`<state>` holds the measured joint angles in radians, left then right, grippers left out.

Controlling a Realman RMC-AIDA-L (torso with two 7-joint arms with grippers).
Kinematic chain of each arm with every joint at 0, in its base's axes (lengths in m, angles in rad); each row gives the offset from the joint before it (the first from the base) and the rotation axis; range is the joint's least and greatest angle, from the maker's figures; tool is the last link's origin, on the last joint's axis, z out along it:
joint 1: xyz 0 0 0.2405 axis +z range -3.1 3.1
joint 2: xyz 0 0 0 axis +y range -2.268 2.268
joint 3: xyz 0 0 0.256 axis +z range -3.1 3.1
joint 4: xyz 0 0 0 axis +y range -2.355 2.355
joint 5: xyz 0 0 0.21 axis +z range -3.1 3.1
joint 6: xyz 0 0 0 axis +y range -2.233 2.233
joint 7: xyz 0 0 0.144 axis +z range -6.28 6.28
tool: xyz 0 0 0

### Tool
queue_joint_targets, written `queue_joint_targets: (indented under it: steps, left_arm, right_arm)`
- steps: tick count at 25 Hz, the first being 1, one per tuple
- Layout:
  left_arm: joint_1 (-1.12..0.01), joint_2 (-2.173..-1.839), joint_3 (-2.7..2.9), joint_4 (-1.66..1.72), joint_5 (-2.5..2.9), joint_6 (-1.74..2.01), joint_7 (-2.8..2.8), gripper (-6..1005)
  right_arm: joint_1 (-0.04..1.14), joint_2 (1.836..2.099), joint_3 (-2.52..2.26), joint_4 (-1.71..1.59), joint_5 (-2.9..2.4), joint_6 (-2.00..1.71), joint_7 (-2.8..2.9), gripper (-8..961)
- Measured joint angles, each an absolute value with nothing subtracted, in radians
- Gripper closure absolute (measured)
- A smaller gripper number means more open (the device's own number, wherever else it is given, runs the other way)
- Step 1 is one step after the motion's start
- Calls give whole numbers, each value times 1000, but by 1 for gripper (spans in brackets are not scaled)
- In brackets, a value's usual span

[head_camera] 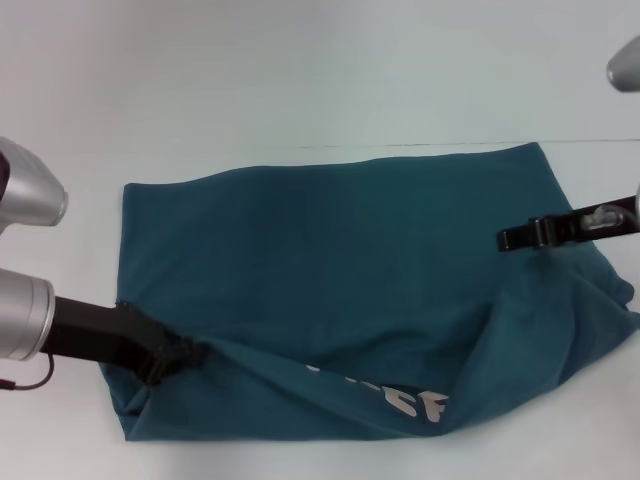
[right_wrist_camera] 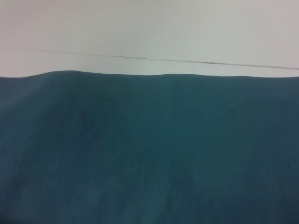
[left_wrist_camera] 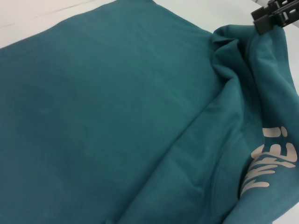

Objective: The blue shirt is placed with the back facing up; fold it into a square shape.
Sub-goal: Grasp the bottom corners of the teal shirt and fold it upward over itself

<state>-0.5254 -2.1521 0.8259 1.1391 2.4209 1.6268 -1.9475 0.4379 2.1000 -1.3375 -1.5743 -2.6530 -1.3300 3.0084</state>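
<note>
The blue shirt [head_camera: 340, 270] looks light, soft and limp: it will sag and wrinkle wherever it is lifted and slide on itself, so I judge it best taken by pinching a hem or corner, two points at once, kept taut while carried over. It lies spread on the white table [head_camera: 300, 70], a dark teal sheet already partly doubled.

At the shirt's near-left corner, the left gripper [head_camera: 165, 362] has its dark fingers closed on the fabric edge, which bunches there. Along the shirt's near edge a lifted flap shows white printed letters [head_camera: 415, 403] on its turned-up side.

At the shirt's right side, the right gripper [head_camera: 520, 237] appears pinched shut on a raised fold, the cloth draping down from it in a ridge towards the lettering.
</note>
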Motion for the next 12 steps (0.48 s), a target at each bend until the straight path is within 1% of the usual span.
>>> queue_joint_targets:
  steps: [6, 12]
  left_arm:
    - [-531, -2155, 836, 1137, 2422, 1614, -1945, 996]
    - [-536, -2153, 836, 1114, 2421, 1600, -1938, 997]
  right_arm:
    - [444, 2101, -1288, -1674, -2694, -1459, 3009, 324]
    - [432, 2104, -1272, -1701, -2700, -1518, 3009, 326]
